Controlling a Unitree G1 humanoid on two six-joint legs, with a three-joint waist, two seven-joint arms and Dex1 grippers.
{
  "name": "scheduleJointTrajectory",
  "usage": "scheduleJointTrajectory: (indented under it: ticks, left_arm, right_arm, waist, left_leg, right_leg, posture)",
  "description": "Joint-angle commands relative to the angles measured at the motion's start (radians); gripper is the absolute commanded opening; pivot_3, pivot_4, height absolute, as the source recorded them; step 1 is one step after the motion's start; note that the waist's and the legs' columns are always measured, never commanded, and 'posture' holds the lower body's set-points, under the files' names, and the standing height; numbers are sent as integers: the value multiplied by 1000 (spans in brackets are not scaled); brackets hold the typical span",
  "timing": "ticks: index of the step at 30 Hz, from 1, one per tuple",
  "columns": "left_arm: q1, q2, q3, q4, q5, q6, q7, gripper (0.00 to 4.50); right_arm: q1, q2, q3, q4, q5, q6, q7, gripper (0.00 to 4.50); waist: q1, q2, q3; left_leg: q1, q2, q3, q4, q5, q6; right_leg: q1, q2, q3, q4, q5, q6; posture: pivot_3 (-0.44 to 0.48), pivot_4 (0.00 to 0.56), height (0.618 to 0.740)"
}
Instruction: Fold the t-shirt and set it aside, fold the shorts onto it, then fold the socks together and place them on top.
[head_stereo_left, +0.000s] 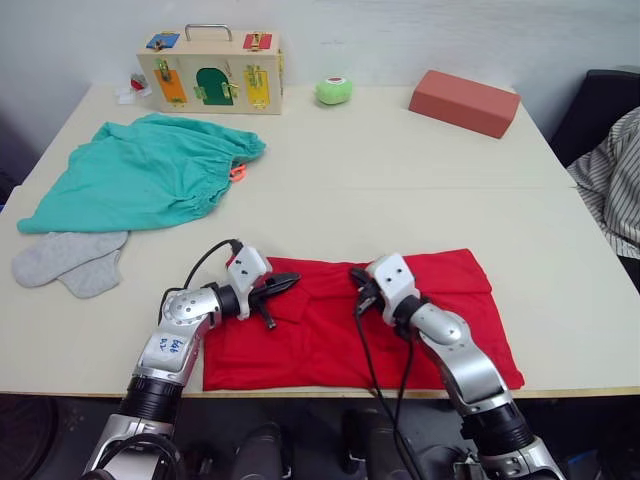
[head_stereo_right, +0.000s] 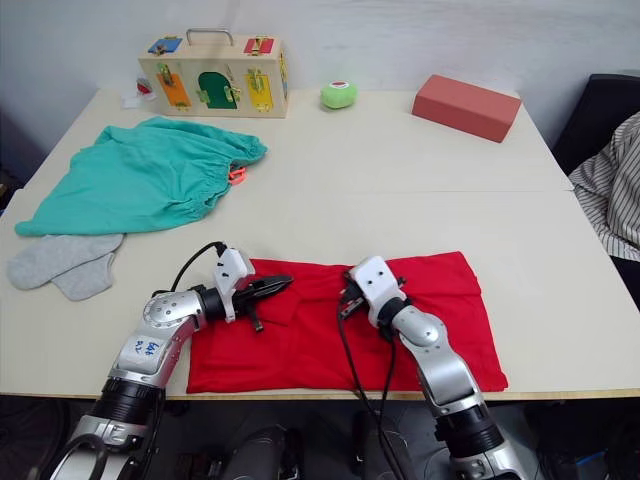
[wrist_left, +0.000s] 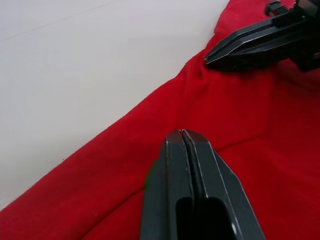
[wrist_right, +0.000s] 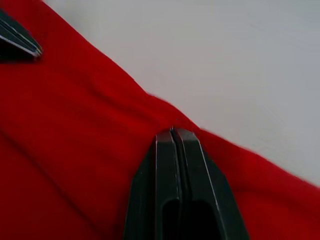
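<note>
Near the front edge of the table (head_stereo_left: 560, 240) the t-shirt (head_stereo_left: 450, 300) lies partly folded, with the left gripper (head_stereo_left: 290, 282) and right gripper (head_stereo_left: 355, 275) both clenched on cloth at its far edge, so I'd pull it out flat before folding it.

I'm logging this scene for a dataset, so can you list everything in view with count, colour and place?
t-shirt: 1, bright red, spread flat along the near table edge under both grippers.
shorts: 1, teal-green, far left of the table, orange drawstring showing.
socks: 2, light grey, overlapping, just nearer than the shorts.
wooden latch box: 1, pale wood with coloured doors, far edge.
green ball: 1, far edge, right of the box.
block: 1, salmon-red, far right.
table: 1, cream.
person's striped sleeve: 1, right edge.
left gripper: jaws shut, over the t-shirt.
right gripper: jaws shut, at the t-shirt's far edge.
</note>
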Motion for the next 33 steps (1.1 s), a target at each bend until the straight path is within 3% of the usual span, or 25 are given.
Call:
scheduleJointTrajectory:
  ticks: [1, 8, 14, 23, 26, 30, 32, 33]
  left_arm:
    - [39, 10, 27, 31, 21, -2, 40, 37]
    - [49, -1, 124, 61, -68, -48, 32, 37]
    - [6, 13, 201, 55, -150, 62, 45, 37]
    - [-57, 112, 220, 108, -137, 86, -19, 37]
    - [-20, 164, 223, 65, -168, 61, -133, 37]
    - [26, 184, 245, -68, -243, 87, -200, 37]
    - [72, 218, 276, -157, -340, 164, -270, 0]
    - [100, 246, 278, -199, -371, 182, -322, 191]
  right_arm:
    - [51, -53, -130, -9, 28, -29, -9, 0]
    - [156, -148, -395, 92, 164, -123, 62, 0]
    - [185, -177, -538, 199, 268, -157, 113, 0]
    - [183, -231, -591, 122, 441, -107, 283, 0]
    - [170, -262, -494, 28, 431, -92, 359, 0]
    - [141, -247, -462, -69, 532, 54, 353, 0]
    - [114, -329, -453, -83, 564, 134, 430, 371]
    - [90, -379, -447, -64, 567, 159, 475, 589]
  waist:
    - [0, 0, 0]
    - [-4, 0, 0]
    - [0, 0, 0]
    - [-3, 1, 0]
    - [-6, 1, 1]
    - [-1, 1, 1]
    - [5, 2, 1]
    - [3, 3, 2]
  left_leg:
    - [1, 0, 0, 0, 0, 0]
    - [2, 1, -1, -1, 0, -1]
    - [2, 1, -1, -2, 1, -1]
    - [1, 1, -1, -2, 1, -1]
    - [0, 1, 0, -2, 1, -1]
    - [1, 2, -1, -3, 1, -3]
    - [0, 2, -1, -3, 1, -2]
    - [0, 1, -2, -3, 0, -2]
  right_leg:
    - [0, 0, 0, 0, 0, 0]
    - [1, 1, 0, 1, 0, 0]
    - [1, 2, 0, 1, 0, 0]
    - [0, 2, 0, 0, 0, 0]
    - [-1, 2, 0, -1, 0, 0]
    - [-1, 2, 0, 0, 0, 0]
    - [-1, 1, 0, -1, 0, -1]
    - [-1, 0, 0, -1, 0, -1]
  posture:
    - [0, 150, 740]
    - [0, 150, 740]
    - [0, 150, 740]
    - [0, 150, 740]
    - [0, 150, 740]
    - [0, 150, 740]
    - [0, 150, 740]
    - [0, 150, 740]
